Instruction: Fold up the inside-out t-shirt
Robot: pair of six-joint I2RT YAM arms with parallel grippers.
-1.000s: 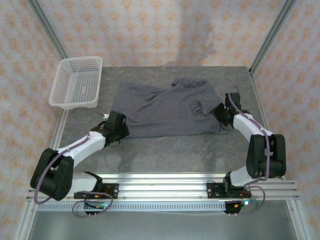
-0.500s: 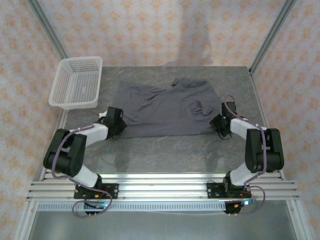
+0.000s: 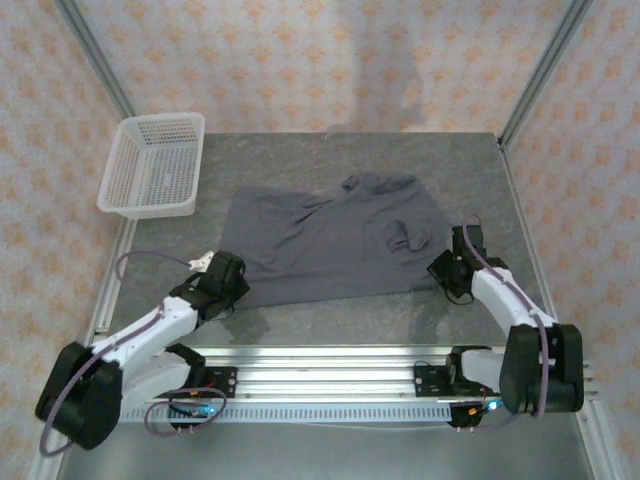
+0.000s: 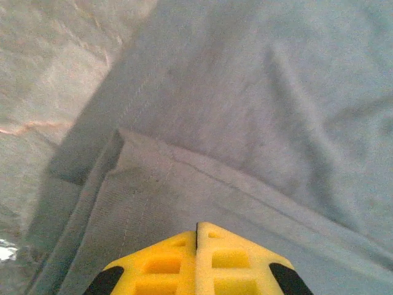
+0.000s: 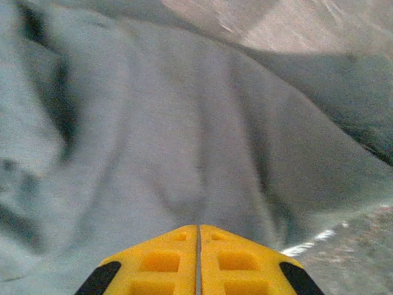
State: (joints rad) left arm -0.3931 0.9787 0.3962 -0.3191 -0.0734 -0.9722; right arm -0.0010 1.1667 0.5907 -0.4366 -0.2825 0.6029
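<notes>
- The inside-out t-shirt (image 3: 330, 235) is caught at its two near corners. The left pincer (image 3: 228, 272) is clenched on the near-left one. In the left wrist view its yellow fingers (image 4: 161, 265) meet with no gap, and a doubled-over hem (image 4: 184, 163) runs out from just ahead of them.
- The right pincer (image 3: 447, 268) is likewise clenched on the near-right corner. In the right wrist view the cloth stretches away from its closed tips (image 5: 198, 236) in long, smooth ridges, which looks like a light pull.
- Over the last second both arms have drawn back toward their bases, and the shirt has come with them. Its near edge now lies closer to the rail than it did, and more bare surface (image 3: 350, 150) shows beyond its far edge.
- The body lies flatter and more spread than a moment ago, though a bunched hump remains at the far middle and a small pucker sits near the right side.
- Judged from this, the drag is a straightening step. The garment is laid out square to the arms, but no fold has yet been made.
- The white mesh basket (image 3: 112, 168) stands at the far-left corner, well apart from the cloth and unaffected by the pull.
</notes>
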